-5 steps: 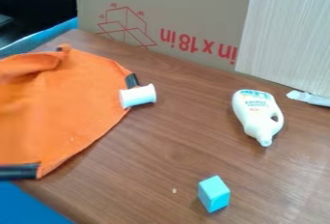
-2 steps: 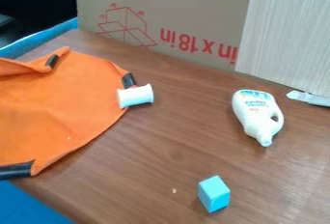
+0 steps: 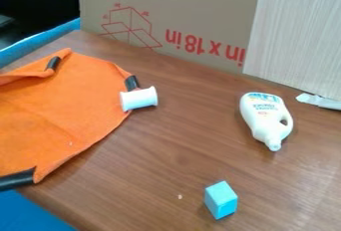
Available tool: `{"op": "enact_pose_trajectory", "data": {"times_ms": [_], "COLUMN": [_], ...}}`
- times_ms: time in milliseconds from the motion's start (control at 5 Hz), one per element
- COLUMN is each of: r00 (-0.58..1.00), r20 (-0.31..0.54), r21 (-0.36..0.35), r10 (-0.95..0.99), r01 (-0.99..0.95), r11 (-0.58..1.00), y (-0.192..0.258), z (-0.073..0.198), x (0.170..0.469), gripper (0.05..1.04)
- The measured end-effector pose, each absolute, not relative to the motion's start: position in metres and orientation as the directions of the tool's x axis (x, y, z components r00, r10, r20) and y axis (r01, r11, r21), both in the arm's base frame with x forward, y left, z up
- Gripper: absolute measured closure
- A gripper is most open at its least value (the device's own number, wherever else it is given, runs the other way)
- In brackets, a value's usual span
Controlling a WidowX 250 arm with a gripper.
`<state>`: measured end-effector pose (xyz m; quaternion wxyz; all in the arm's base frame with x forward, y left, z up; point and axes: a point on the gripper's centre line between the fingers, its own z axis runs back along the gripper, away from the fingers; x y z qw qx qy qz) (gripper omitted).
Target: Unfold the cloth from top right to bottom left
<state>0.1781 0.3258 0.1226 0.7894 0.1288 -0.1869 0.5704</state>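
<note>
The orange cloth (image 3: 73, 110) lies at the left of the table, cut off by the view's left edge. Its upper left part is folded over in a raised ridge, with a black patch (image 3: 53, 63) beside the fold's tip. A second black patch (image 3: 132, 82) marks the cloth's right corner. The lower corner carries a black strip (image 3: 17, 179) at the table's edge. Against the cloth's right side lies a white spool (image 3: 138, 99) on its side, close to the right patch.
A white bottle (image 3: 266, 119) lies on the wooden table (image 3: 180, 150) at the right. Near the front stands a light blue block (image 3: 220, 199). Cardboard (image 3: 200, 6) and a pale panel (image 3: 293, 36) wall off the back, with a whitish tube (image 3: 319, 101) by the panel.
The cloth has shifted slightly left, its lower black strip has tilted, and the upper fold has changed shape, showing more of its black patch. The spool has moved a little left.
</note>
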Motion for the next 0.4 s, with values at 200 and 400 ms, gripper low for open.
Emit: {"op": "enact_pose_trajectory", "data": {"times_ms": [200, 400], "r00": [0.35, 0.591], "r20": [0.522, 0.492], "r21": [0.074, 0.181], "r10": [0.778, 0.64], "r01": [-0.927, -0.788], "r11": [0.368, 0.589], "y": [0.31, 0.262], "z": [0.132, 0.124], "x": [0.192, 0.226], "gripper": [0.09, 0.083]}}
